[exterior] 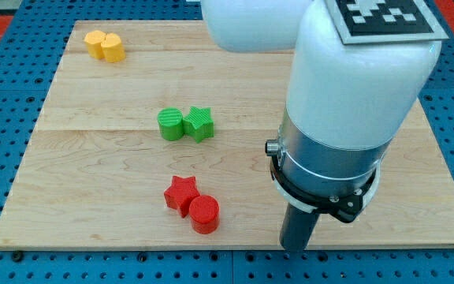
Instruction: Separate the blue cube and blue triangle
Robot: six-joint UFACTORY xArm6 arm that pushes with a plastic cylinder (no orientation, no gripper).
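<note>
I cannot see the blue cube or the blue triangle in the camera view; the arm's white and grey body (345, 102) covers the board's right part and may hide them. My tip (293, 248) is at the lower end of the dark rod, near the board's bottom edge, to the right of the red blocks. It touches no visible block.
On the wooden board (93, 181): a yellow pair (105, 46) at the top left, a green cylinder (171, 125) touching a green star (199, 122) in the middle, a red star (181, 193) touching a red cylinder (205, 214) near the bottom.
</note>
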